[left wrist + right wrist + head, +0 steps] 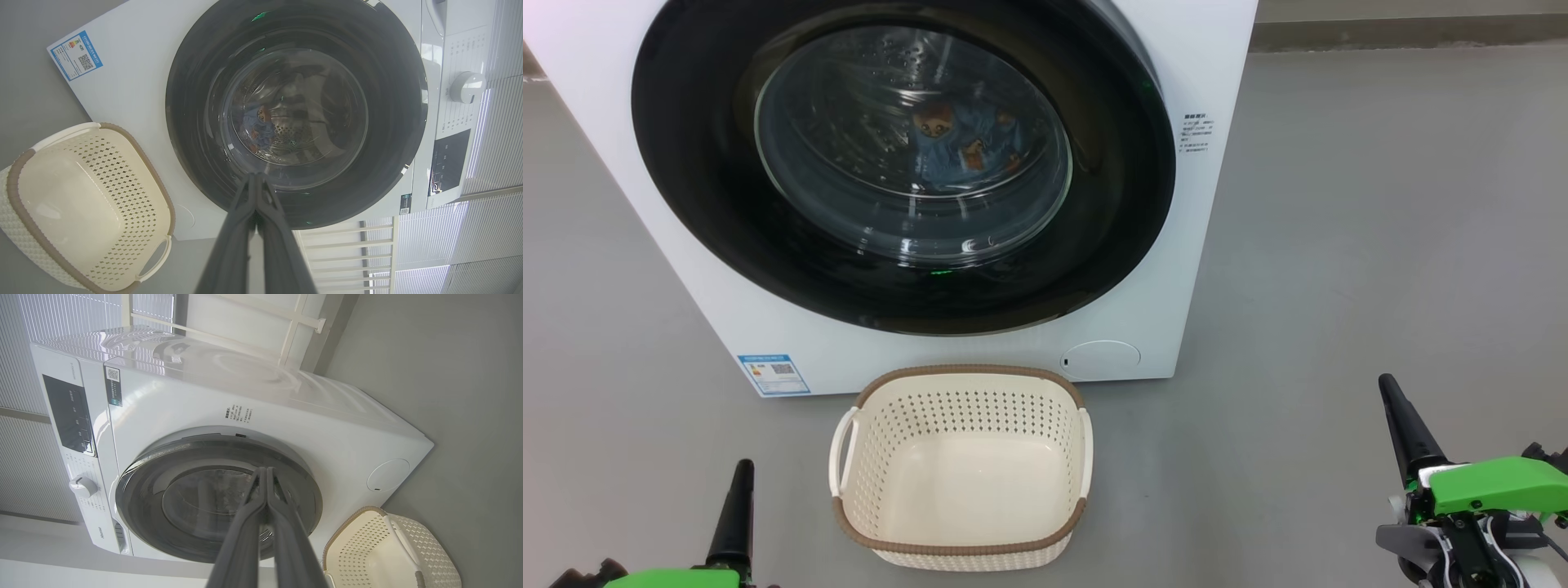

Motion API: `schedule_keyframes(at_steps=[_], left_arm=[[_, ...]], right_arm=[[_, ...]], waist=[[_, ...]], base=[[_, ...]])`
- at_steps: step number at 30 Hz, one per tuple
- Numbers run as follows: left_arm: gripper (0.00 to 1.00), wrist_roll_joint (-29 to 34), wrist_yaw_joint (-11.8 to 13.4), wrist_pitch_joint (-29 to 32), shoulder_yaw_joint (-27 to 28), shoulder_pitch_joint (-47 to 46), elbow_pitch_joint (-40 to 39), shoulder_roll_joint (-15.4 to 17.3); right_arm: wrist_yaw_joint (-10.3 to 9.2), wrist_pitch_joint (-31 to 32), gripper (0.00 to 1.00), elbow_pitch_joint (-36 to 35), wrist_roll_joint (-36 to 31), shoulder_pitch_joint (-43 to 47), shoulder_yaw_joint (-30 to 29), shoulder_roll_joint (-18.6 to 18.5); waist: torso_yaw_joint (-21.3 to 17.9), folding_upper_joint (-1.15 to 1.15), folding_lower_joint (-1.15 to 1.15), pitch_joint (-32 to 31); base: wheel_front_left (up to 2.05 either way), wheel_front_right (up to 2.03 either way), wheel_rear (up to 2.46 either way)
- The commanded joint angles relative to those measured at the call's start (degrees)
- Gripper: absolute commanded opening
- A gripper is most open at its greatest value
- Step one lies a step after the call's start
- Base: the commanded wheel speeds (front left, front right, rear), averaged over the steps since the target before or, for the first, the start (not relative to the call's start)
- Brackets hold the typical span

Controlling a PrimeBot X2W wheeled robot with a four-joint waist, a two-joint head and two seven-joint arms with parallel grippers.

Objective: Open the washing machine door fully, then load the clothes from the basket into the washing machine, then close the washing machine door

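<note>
Before the robot, on a plain grey floor (1380, 204), stands the big white front-loading washing machine (1217, 82). Its large round glossy black door with the bulging clear glass window (1111, 204) sits closed, flat against the machine's front. Behind the glass, inside the drum, lie the light blue clothes printed with brown and orange cartoon figures (964, 143). They seem to be one small heap, though glare on the window blurs their outline.

On the floor just in front of the machine, below the door, rests the small cream perforated plastic basket with a brown rim and white side handles (968, 371). It stands upright, and its smooth cream bottom shows bare. A blue label sticker (774, 373) sits at the machine's lower left corner and a round white flap (1101, 359) at its lower right, just behind the basket's rim. The left wrist view also takes in a white control knob (467, 87) and a dark display panel (448, 161) on the machine's upper face.

The left gripper (742, 469) is at the lower left of the head view, left of the basket and apart from it, its two long dark fingers pressed together with nothing between them. The right gripper (1387, 384) is at the lower right, well apart from both basket and machine, its fingers likewise pressed together on nothing. Both point towards the machine.
</note>
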Motion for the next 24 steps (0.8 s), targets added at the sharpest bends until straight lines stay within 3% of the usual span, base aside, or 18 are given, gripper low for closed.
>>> schedule_keyframes(at_steps=[1,24], left_arm=[[0.00,-1.4,-0.5,0.6,2.0,-2.4,-1.0,0.3],[0.00,-10.7,-0.9,3.9,4.2,-3.1,-0.8,-1.1]], right_arm=[[0.04,0.4,0.00,-1.8,1.7,-0.8,0.1,-0.1],[0.01,3.8,0.00,-2.7,11.9,-0.1,-3.0,1.6]], waist=[[0.0,-0.01,0.00,0.0],[0.8,-0.01,0.00,-0.2]], base=[[0.00,0.00,0.00],[0.00,0.00,0.00]])
